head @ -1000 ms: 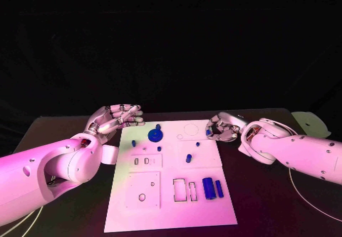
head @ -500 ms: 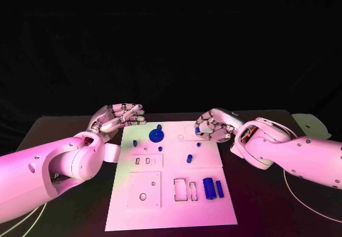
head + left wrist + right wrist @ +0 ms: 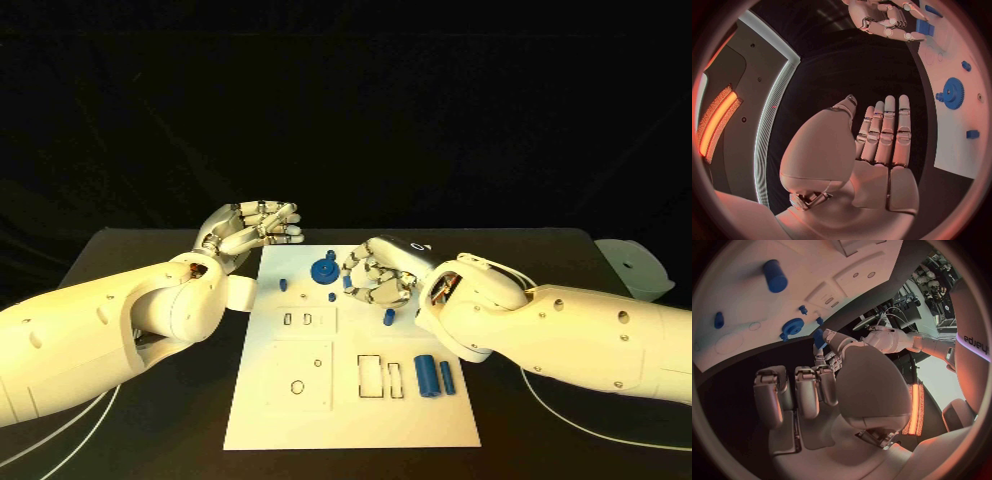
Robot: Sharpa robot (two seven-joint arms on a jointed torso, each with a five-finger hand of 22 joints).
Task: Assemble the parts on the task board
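Task board (image 3: 346, 400) on black table (image 3: 130, 260), right hand (image 3: 378, 272) above blue gear (image 3: 326, 268)

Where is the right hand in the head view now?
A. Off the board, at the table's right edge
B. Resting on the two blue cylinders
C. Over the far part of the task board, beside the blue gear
C: the right hand hangs over the task board's far part, just right of the blue gear.
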